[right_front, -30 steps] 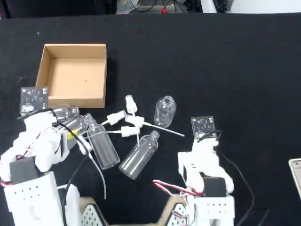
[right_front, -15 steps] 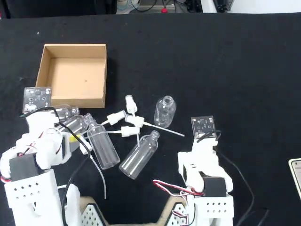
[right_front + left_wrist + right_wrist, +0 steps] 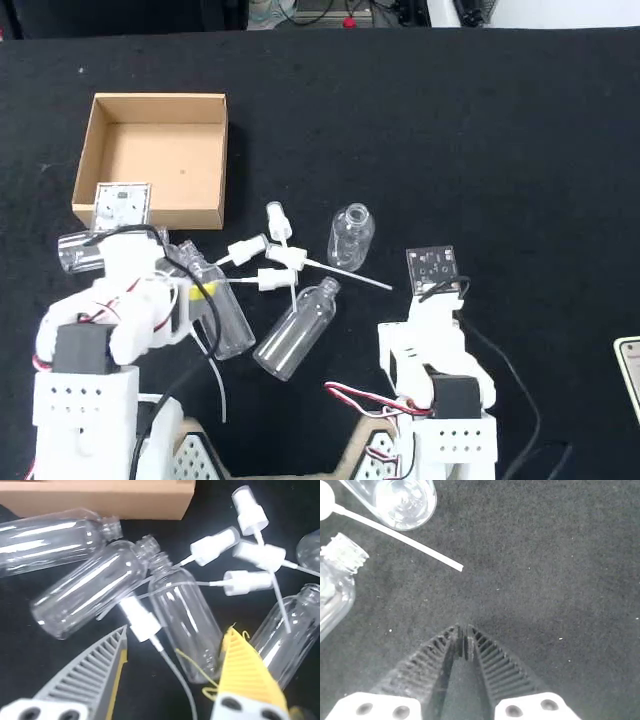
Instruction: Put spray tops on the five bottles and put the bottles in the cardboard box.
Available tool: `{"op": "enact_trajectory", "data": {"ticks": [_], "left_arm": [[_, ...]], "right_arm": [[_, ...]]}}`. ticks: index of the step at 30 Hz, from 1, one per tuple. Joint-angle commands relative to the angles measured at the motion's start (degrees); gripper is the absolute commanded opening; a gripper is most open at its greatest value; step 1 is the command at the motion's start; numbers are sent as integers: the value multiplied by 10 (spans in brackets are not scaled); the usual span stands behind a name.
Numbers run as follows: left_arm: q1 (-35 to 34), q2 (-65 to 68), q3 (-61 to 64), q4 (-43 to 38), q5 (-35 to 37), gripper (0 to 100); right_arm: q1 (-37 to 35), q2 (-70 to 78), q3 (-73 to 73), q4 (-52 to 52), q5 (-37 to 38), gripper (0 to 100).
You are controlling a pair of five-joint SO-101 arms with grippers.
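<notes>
Several clear bottles lie capless on the black table below the cardboard box (image 3: 155,160). My left gripper (image 3: 176,630) is open above them; between its grey and yellow fingers lie a white spray top (image 3: 142,622) and a bottle (image 3: 187,625). Two more bottles (image 3: 95,587) (image 3: 50,540) lie beside it toward the box. In the high view the left gripper (image 3: 195,300) sits over the bottle (image 3: 222,315). Loose spray tops (image 3: 270,250) cluster between the bottles. My right gripper (image 3: 464,632) is shut on nothing, resting near a spray tube (image 3: 400,540) and a bottle neck (image 3: 342,555).
One bottle (image 3: 350,235) stands apart at mid-table and another (image 3: 297,325) lies slanted beside the right arm (image 3: 435,340). A white object (image 3: 630,365) shows at the right edge. The black cloth spreads bare to the back and right.
The left arm has swung right and forward over the bottle cluster, uncovering a bottle at the far left. The right arm has stayed still.
</notes>
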Motion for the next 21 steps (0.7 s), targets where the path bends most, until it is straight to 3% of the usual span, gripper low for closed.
{"op": "enact_trajectory", "data": {"ticks": [1,11,19,21], "left_arm": [[24,4,58,-75,18,323],[24,4,116,-143,83,325],[24,25,130,-166,87,327],[23,60,109,-162,87,328]], "right_arm": [[9,-55,-1,5,-4,13],[9,-55,-1,1,-1,15],[13,-55,-6,-149,1,16],[13,-55,-7,-178,30,16]]}}
